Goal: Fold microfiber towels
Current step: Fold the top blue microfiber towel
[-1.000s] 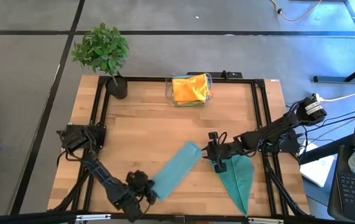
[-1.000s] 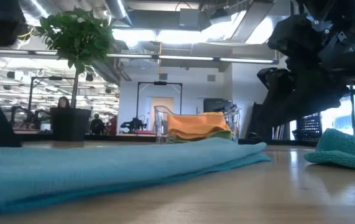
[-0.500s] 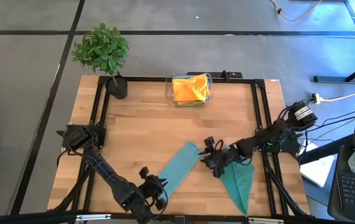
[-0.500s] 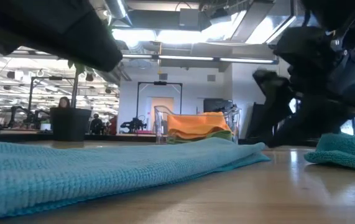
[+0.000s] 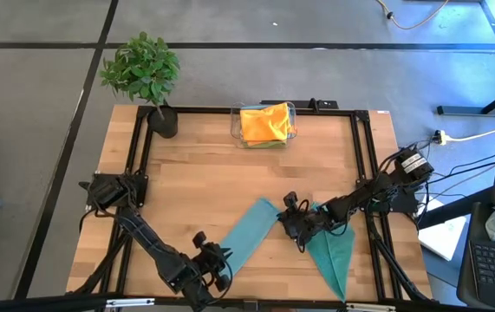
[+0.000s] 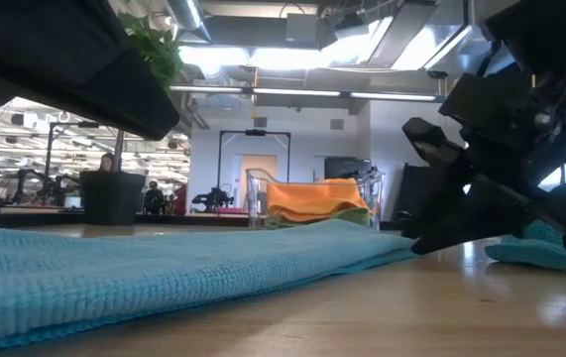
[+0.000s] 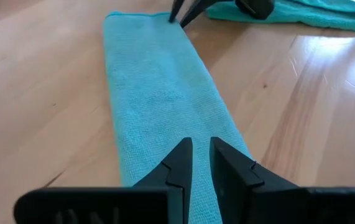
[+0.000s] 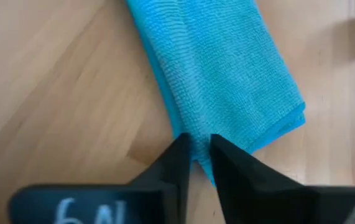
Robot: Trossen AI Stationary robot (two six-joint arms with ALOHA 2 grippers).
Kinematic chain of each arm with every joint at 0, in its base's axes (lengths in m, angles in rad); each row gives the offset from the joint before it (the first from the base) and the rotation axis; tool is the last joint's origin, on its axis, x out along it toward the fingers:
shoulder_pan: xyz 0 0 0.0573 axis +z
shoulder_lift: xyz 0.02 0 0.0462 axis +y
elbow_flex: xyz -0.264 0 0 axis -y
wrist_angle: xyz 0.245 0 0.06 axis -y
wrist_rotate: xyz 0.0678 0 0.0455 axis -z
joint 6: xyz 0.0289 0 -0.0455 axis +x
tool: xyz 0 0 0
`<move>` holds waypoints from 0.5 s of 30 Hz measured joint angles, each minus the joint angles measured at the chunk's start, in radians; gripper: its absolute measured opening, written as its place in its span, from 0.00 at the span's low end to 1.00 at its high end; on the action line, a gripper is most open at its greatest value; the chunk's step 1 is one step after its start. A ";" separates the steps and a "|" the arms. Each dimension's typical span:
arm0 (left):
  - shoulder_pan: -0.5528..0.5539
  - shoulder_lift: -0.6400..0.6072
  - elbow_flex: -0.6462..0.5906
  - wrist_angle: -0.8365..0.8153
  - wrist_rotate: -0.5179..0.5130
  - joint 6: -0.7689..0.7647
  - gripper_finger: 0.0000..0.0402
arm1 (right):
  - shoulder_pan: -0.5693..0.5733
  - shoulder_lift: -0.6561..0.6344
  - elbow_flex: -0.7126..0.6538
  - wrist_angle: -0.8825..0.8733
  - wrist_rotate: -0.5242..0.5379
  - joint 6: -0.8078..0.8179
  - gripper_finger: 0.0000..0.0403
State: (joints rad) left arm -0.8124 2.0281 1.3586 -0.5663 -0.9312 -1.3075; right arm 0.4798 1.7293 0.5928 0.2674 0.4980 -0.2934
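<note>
A teal towel (image 5: 251, 230), folded into a long strip, lies slantwise on the wooden table (image 5: 195, 173). My left gripper (image 7: 201, 155) is at its near left end, fingers close together over the cloth. My right gripper (image 8: 197, 149) is at its far right end, shut on the cloth, with its tips down at the table (image 6: 423, 241). A second, greener towel (image 5: 335, 251) lies folded to a point under my right arm. An orange towel (image 5: 264, 123) sits in the clear bin. My left gripper is slightly open above the teal towel's near end (image 7: 197, 140), slanting down from the near left, along the strip. That end lies flat on the table (image 6: 25, 268), and so does the rest. My right gripper pinches the teal towel at its far end, on the long edge by the corner (image 8: 193, 134), between its two fingers. It slants down from the table's right. The folded layers show at the strip's end (image 8: 292, 118), which lies on the table.
A potted plant (image 5: 143, 69) stands at the far left corner. The clear bin (image 5: 292, 130) is at the middle of the far edge. A black frame rail (image 5: 134, 165) runs around the table. Bare wood lies between the bin and the towels.
My left gripper has gone up and toward the table's right, rolling its wrist, and the towel's near end still lies flat on the table. My right gripper has sunk and gone left onto the towel's far end.
</note>
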 joint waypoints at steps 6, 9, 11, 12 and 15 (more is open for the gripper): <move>0.000 0.000 0.000 0.000 0.002 0.000 0.13 | 0.003 -0.004 -0.001 -0.003 0.001 -0.007 0.03; 0.000 0.000 0.000 0.000 0.002 -0.002 0.13 | 0.003 -0.004 -0.001 -0.004 0.002 -0.004 0.02; 0.000 0.000 0.000 0.000 0.002 -0.002 0.13 | 0.003 -0.004 -0.002 -0.003 0.003 -0.004 0.03; 0.000 0.000 0.000 0.000 0.002 -0.002 0.13 | 0.003 -0.004 -0.002 -0.003 0.003 -0.004 0.03; 0.000 0.000 0.000 0.000 0.002 -0.002 0.13 | 0.007 -0.011 -0.002 -0.007 0.008 -0.007 0.01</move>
State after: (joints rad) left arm -0.8124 2.0277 1.3586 -0.5663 -0.9291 -1.3098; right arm 0.4864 1.7181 0.5905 0.2601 0.5059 -0.3009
